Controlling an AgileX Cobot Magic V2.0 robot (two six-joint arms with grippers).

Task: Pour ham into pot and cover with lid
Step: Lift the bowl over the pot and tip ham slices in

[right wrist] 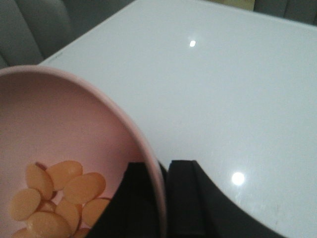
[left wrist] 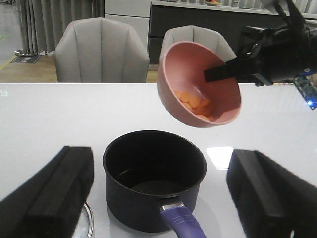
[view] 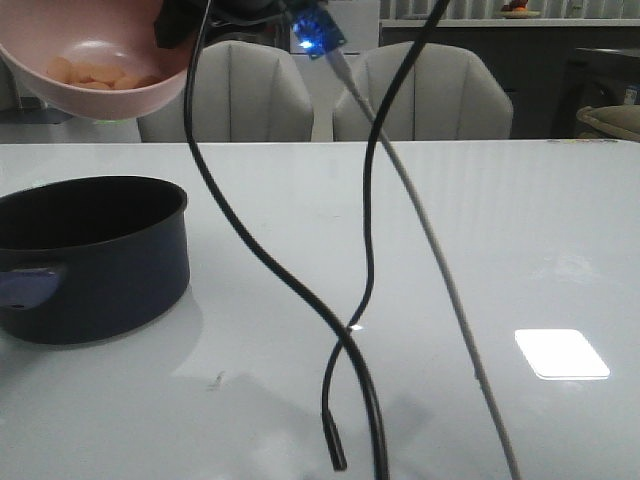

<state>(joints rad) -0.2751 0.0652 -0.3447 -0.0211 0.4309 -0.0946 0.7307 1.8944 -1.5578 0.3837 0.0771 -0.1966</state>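
The dark navy pot stands empty on the white table at the left, its blue handle toward my left wrist camera. My left gripper is open, its fingers wide on either side of the pot and not touching it. My right gripper is shut on the rim of a pink bowl, held tilted in the air above the pot. The ham lies as orange slices in the bowl's low side. A sliver of the lid's metal rim shows beside the pot.
Black cables and a grey cable hang down in front of the front camera. Two pale chairs stand behind the table's far edge. A bright light patch reflects on the table at the right.
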